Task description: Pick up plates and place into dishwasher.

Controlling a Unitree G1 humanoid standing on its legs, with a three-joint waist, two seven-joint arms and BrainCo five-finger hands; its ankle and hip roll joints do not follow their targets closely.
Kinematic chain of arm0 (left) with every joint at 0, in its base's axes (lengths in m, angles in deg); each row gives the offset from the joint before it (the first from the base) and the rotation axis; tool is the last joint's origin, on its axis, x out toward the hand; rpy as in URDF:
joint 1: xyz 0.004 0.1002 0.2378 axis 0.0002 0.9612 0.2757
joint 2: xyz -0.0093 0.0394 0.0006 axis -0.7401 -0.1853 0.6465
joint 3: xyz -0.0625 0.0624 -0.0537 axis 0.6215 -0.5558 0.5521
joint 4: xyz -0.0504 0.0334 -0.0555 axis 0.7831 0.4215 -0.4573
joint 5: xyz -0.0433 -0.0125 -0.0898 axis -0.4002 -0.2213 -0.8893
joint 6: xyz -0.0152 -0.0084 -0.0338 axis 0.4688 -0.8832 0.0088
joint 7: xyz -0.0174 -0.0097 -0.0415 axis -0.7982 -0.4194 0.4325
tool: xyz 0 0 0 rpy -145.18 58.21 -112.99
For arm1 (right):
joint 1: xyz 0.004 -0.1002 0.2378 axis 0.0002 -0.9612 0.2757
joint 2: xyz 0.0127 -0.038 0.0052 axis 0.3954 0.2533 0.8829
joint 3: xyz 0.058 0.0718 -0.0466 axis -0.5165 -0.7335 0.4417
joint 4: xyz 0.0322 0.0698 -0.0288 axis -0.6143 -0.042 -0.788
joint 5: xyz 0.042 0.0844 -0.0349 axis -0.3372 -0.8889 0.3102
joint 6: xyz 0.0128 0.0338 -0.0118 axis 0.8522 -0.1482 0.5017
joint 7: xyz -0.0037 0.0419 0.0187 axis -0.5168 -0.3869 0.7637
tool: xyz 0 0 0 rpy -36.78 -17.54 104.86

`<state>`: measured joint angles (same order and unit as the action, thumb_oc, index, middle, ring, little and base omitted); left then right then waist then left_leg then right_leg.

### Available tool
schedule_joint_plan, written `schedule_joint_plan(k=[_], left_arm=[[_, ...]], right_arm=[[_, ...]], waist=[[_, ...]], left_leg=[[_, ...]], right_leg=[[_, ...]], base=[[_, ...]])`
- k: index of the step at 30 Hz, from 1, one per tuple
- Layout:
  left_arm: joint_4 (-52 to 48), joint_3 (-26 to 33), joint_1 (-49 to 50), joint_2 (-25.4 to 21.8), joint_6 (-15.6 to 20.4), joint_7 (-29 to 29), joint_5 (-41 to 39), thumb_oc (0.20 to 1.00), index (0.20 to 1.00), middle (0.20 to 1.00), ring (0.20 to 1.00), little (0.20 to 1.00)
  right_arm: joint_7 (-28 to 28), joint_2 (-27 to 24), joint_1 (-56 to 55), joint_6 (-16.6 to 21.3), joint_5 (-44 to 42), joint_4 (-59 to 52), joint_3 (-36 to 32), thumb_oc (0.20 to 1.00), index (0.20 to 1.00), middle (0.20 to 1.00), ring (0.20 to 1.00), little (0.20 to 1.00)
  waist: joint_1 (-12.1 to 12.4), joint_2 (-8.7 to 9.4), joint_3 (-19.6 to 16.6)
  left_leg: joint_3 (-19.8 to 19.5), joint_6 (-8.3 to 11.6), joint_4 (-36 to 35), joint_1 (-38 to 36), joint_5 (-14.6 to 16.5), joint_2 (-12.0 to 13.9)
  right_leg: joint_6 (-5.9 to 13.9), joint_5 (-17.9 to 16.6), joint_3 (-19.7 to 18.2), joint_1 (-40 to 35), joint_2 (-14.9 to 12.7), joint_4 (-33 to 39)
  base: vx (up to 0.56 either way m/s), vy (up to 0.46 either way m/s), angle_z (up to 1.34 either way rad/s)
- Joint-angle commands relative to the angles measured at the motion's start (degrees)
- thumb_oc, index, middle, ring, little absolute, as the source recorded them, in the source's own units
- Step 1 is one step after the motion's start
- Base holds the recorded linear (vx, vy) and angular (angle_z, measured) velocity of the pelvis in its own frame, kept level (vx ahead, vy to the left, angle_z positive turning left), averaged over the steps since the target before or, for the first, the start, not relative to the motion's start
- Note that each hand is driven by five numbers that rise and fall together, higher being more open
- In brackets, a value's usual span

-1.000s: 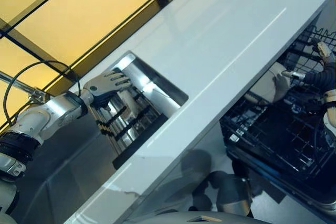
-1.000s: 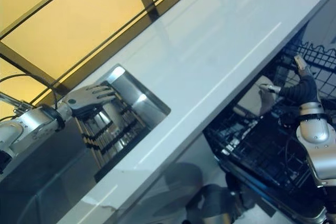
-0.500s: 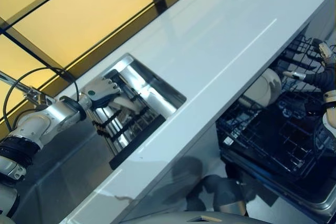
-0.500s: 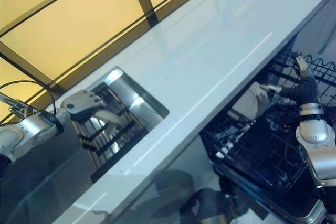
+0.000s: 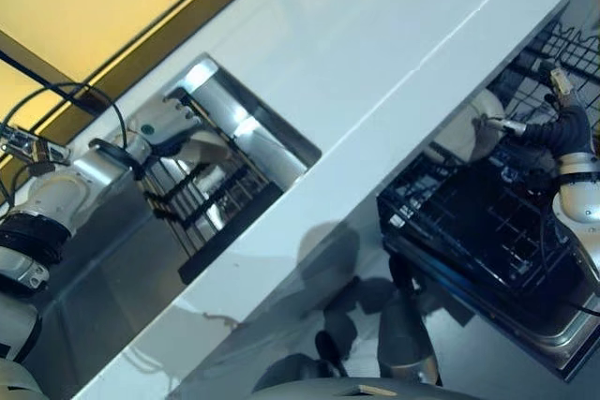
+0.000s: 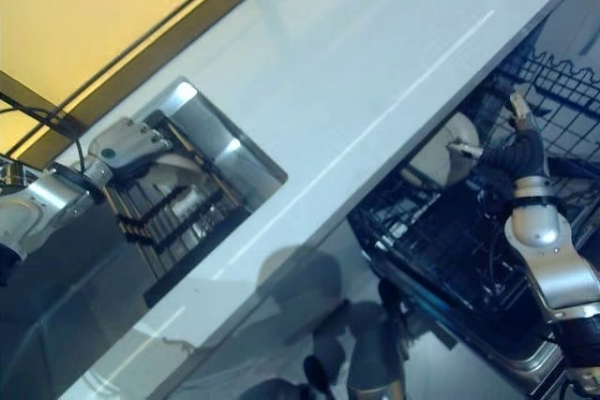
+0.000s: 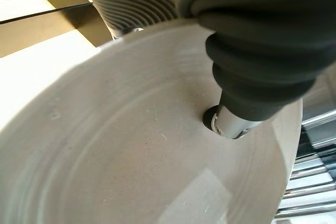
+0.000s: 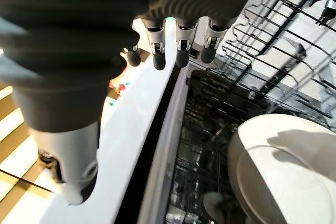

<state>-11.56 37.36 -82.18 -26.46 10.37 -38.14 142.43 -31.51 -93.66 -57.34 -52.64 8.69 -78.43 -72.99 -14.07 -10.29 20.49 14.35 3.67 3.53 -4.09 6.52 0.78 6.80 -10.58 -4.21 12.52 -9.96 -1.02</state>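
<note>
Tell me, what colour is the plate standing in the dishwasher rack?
The plate in the black rack is plain white, clearest in the right wrist view.

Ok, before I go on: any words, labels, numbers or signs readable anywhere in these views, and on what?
None can be read.
Small pale tags on the dishwasher rack: too small and blurred.
Plate in the left hand: plain, no marking.
Plate in the rack: plain.
Countertop: unmarked.

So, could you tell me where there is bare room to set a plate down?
The white counter between sink and dishwasher rack is bare. The sink is crowded by its wire rack, the left hand and a plate.
</note>
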Motion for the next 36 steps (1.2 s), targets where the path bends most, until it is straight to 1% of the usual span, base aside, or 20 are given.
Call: schedule_joint_plan(k=[1,3,5,8,10,11,14,16,18,20,22,27,30,33,35,36], left_arm=[[0.30,1.03,-1.03,0.32,-2.30,-2.86,-6.14,0.200,0.200,0.200,0.200,0.200],[-0.10,2.86,0.71,0.49,-2.89,-3.39,-7.98,0.200,0.200,0.200,0.200,0.200],[-0.47,5.12,3.09,0.58,-2.48,-3.87,-8.57,0.200,0.200,0.200,0.200,0.200],[-1.37,9.31,8.12,0.41,-2.13,-5.12,-10.86,0.200,0.200,0.200,0.200,0.200],[-1.43,11.32,10.60,0.32,-2.01,-5.60,-12.09,0.200,0.200,0.200,0.200,0.200],[-1.24,12.42,11.98,0.51,-2.03,-6.13,-13.11,0.200,0.200,0.200,0.200,0.200],[-1.55,14.46,15.04,0.72,-1.93,-6.48,-14.69,0.200,0.200,0.200,0.200,0.200],[-1.89,16.34,17.56,1.29,-1.77,-6.37,-15.29,0.200,0.200,0.200,0.200,0.200],[-1.98,17.17,18.55,1.72,-1.78,-6.52,-17.32,0.200,0.200,0.200,0.200,0.200],[-2.72,18.00,19.02,2.15,-1.65,-5.83,-18.87,0.200,0.200,0.200,0.200,0.200],[-3.56,18.50,19.20,2.25,-1.45,-5.06,-20.73,0.200,0.200,0.200,0.200,0.200],[-5.09,19.54,19.12,4.29,-0.49,-2.93,-27.17,0.200,0.200,0.200,0.200,0.200],[-6.87,20.86,18.97,6.99,-0.01,-1.36,-33.22,0.200,0.200,0.200,0.200,0.200],[-9.90,22.89,19.13,10.76,1.95,-0.73,-39.29,0.200,0.200,0.200,0.200,0.200],[-12.42,24.06,19.20,13.70,2.87,0.05,-42.71,0.200,0.200,0.200,0.200,0.200],[-14.49,24.85,19.45,16.19,3.72,0.42,-44.54,0.200,0.200,0.200,0.200,0.200]], right_arm=[[-1.84,1.29,3.85,5.51,-0.42,-3.44,-4.42,1.000,1.000,1.000,1.000,1.000],[-2.44,1.56,2.77,5.37,0.19,-3.67,-5.51,1.000,1.000,1.000,1.000,1.000],[-3.84,2.05,1.09,5.00,1.16,-3.29,-7.03,1.000,1.000,1.000,1.000,1.000],[-8.25,3.02,-1.77,4.62,3.72,-1.86,-10.08,1.000,1.000,1.000,1.000,1.000],[-10.67,3.41,-2.69,4.47,3.11,-1.20,-11.54,1.000,1.000,1.000,1.000,1.000],[-13.14,3.74,-3.12,4.52,3.46,-0.94,-12.30,1.000,1.000,1.000,1.000,1.000],[-18.91,4.45,-3.03,4.97,3.94,-0.51,-13.70,1.000,1.000,1.000,1.000,1.000],[-24.26,5.40,-2.57,6.34,3.71,-1.24,-15.27,1.000,1.000,1.000,1.000,1.000],[-25.65,6.01,-2.09,8.20,3.95,-2.30,-15.94,1.000,1.000,1.000,1.000,1.000],[-24.96,6.57,-1.15,9.82,4.74,-4.14,-15.70,1.000,1.000,1.000,1.000,1.000],[-23.19,6.58,-0.13,10.51,5.45,-5.69,-14.89,1.000,1.000,1.000,1.000,1.000],[-15.97,6.74,3.92,12.59,5.39,-8.32,-10.12,1.000,1.000,1.000,1.000,1.000],[-10.42,7.17,6.38,12.39,4.22,-9.05,-6.77,1.000,1.000,1.000,1.000,1.000],[-4.91,8.25,9.30,10.70,4.39,-10.37,-2.98,1.000,1.000,1.000,1.000,1.000],[-2.05,9.20,10.51,10.01,4.45,-11.10,-0.73,1.000,1.000,1.000,1.000,1.000],[0.19,10.33,11.00,9.45,4.65,-11.50,0.56,1.000,1.000,1.000,1.000,1.000]], waist=[[-0.18,3.70,1.42],[0.23,3.74,0.43],[0.90,3.72,-1.11],[1.79,4.03,-3.47],[2.36,4.48,-4.94],[2.50,4.71,-5.59],[3.27,5.53,-7.60],[4.04,6.10,-9.37],[4.57,6.33,-10.38],[5.42,6.55,-11.49],[6.07,6.71,-12.28],[8.21,7.50,-14.54],[9.46,8.22,-15.37],[10.74,8.94,-16.06],[11.42,9.36,-16.37],[12.04,9.69,-16.63]], left_leg=[[0.83,-3.62,3.58,6.11,-1.80,-1.93],[0.74,-3.46,2.85,5.20,-1.83,-2.03],[0.70,-3.36,1.87,3.90,-1.76,-2.20],[0.44,-3.33,1.01,1.70,-1.02,-2.32],[0.53,-3.32,0.64,0.96,-0.89,-2.27],[0.41,-3.33,0.49,0.23,-0.41,-2.24],[0.40,-3.37,-0.16,-0.81,-0.16,-2.15],[0.08,-3.51,-0.51,-1.95,0.64,-2.03],[0.06,-3.55,-0.83,-2.24,0.60,-2.03],[-0.34,-3.64,-1.16,-2.87,0.93,-2.08],[-0.63,-3.68,-1.53,-3.27,1.04,-2.09],[-1.45,-3.60,-2.45,-4.27,1.04,-1.86],[-1.94,-3.59,-3.11,-4.69,0.90,-1.82],[-2.62,-3.50,-3.66,-4.93,0.69,-1.76],[-2.94,-3.42,-3.93,-5.06,0.52,-1.64],[-3.14,-3.39,-4.03,-5.10,0.46,-1.56]], right_leg=[[-1.87,10.27,2.67,-4.42,4.93,-3.56],[-1.95,10.55,3.38,-5.44,4.91,-3.06],[-1.97,10.71,4.14,-7.00,4.90,-2.15],[-1.87,11.37,5.35,-9.57,5.00,-1.25],[-1.86,11.18,5.63,-10.41,5.15,-0.70],[-1.73,11.54,5.88,-11.24,5.19,-0.46],[-1.60,11.17,6.06,-12.53,5.52,0.59],[-1.32,11.56,6.19,-13.83,5.89,1.02],[-1.24,11.30,6.15,-14.27,6.04,1.49],[-1.02,11.34,6.39,-15.17,6.15,2.11],[-0.86,11.30,6.69,-15.79,6.11,2.61],[-0.52,11.25,8.05,-17.17,5.91,3.40],[-0.49,11.17,8.87,-17.86,5.84,3.98],[-0.53,11.15,9.77,-18.49,5.72,4.46],[-0.57,11.12,10.41,-18.76,5.63,4.63],[-0.61,11.13,10.83,-18.94,5.56,4.69]], base=[[0.00,0.029,-0.13],[0.02,0.032,-0.10],[0.04,0.029,0.13],[0.03,0.020,0.20],[0.01,0.005,0.15],[0.01,0.007,0.24],[0.00,-0.006,0.09],[0.02,-0.014,0.04],[-0.01,0.003,0.08],[0.00,0.000,0.00],[0.00,0.000,0.00],[-0.01,-0.007,0.04],[-0.03,-0.019,0.10],[-0.04,-0.016,0.15],[-0.04,-0.014,0.15],[-0.04,-0.016,0.21]])
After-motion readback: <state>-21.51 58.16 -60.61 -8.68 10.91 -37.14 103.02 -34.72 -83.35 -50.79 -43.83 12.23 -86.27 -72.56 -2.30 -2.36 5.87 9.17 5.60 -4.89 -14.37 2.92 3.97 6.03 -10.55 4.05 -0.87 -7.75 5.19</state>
